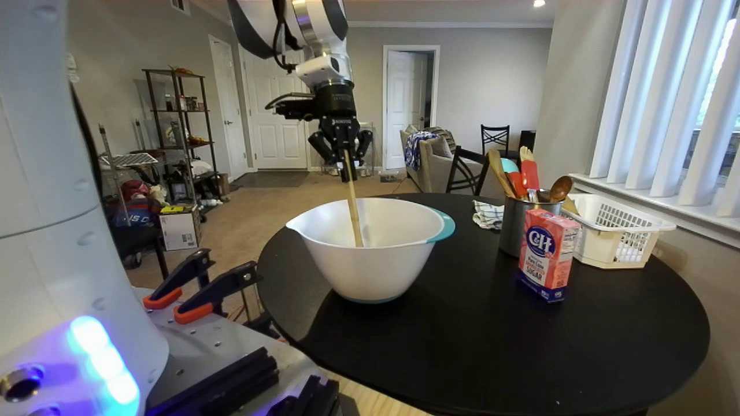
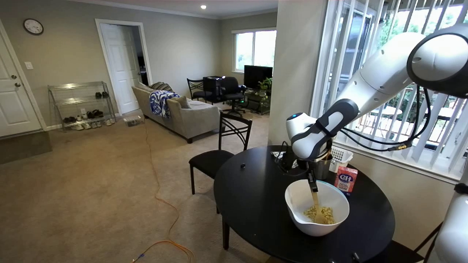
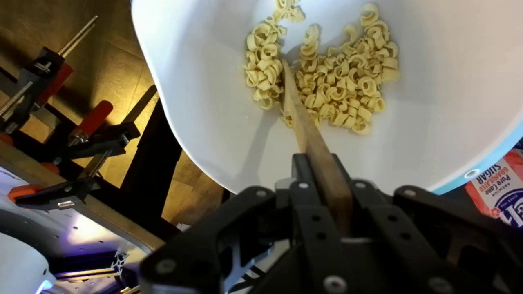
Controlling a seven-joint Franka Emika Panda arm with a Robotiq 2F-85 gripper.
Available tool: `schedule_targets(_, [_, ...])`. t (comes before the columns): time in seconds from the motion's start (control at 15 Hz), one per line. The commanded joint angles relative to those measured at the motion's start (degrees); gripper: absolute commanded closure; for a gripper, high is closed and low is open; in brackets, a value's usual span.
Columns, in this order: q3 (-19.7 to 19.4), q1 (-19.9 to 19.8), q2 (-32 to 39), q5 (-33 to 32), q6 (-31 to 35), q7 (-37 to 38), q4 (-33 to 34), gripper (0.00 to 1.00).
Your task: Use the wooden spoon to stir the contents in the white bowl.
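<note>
- Pinching the wooden spoon (image 1: 352, 202), our gripper (image 3: 322, 167) is over the white bowl (image 1: 370, 271).
- Done: we have the spoon's end in the bowl, among noodles (image 3: 343, 83).
- Left: maybe more stirring; we can't tell how much.

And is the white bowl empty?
No, the wrist view shows curly yellow pieces in the white bowl, on both sides of the wooden spoon.

One white bowl (image 1: 370, 271) stands on one tabletop (image 1: 497, 346); in the bowl, one wooden spoon (image 3: 314, 139) and pasta pieces (image 3: 347, 87) too many to count; near it, one sugar box (image 1: 546, 254); farther from it, one canister (image 1: 512, 228), one basket (image 1: 610, 248), one cloth (image 1: 488, 215).
</note>
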Motion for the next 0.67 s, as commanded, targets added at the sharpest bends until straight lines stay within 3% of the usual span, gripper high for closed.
schedule_targets(0.0, [0.79,0.8,0.44,-7.43,-4.03,4.98,0.71,0.95])
schedule_targets(0.33, [2.78,1.95,4.92,-16.19,-6.41,3.15,6.54,0.95])
schedule_targets(0.6, [4.22,2.64,8.42,-17.26,-4.04,2.58,11.05,0.95])
